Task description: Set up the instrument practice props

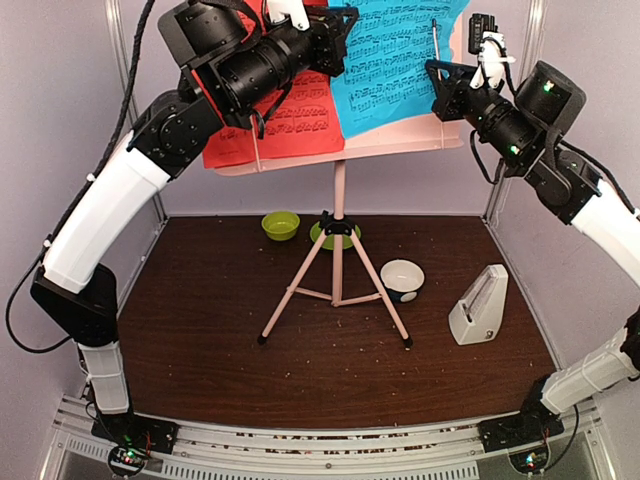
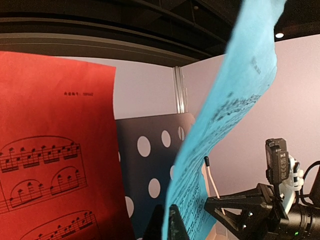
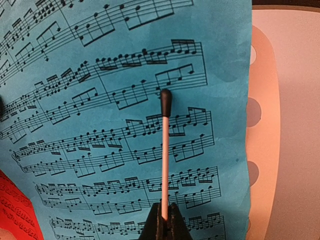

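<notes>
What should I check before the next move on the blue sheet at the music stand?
1. Left gripper shut on the blue sheet: ok.
2. Right gripper shut on the stand's holder arm: ok.
3. The arm's black tip lies over the blue sheet: ok.
4. Blue sheet flat against the desk: not ok, it bows away from it in the left wrist view.
5. Red sheet on the desk: ok.
6. Metronome upright on the table: ok.
</notes>
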Action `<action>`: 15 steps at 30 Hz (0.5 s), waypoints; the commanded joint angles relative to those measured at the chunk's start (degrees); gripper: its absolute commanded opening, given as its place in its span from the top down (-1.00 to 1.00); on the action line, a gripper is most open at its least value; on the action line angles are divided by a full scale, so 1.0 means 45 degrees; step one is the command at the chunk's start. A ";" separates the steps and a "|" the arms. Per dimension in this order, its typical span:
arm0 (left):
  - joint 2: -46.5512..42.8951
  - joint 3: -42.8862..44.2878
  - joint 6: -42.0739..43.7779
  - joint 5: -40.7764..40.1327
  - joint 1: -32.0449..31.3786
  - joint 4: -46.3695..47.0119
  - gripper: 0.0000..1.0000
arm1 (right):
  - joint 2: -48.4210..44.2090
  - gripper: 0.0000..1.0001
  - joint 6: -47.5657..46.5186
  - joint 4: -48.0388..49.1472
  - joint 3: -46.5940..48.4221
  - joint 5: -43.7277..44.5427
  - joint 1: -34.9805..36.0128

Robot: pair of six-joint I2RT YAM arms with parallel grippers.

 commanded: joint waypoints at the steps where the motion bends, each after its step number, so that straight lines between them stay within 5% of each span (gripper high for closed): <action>1: 0.0162 0.0365 -0.0338 0.0286 0.0103 0.0104 0.99 | -0.0399 1.00 0.0205 0.0617 -0.0448 -0.0746 0.0040; 15: 0.0031 0.0482 -0.0369 -0.0111 0.0102 0.0120 0.13 | -0.0455 1.00 0.0172 0.0797 -0.0707 -0.0764 0.0037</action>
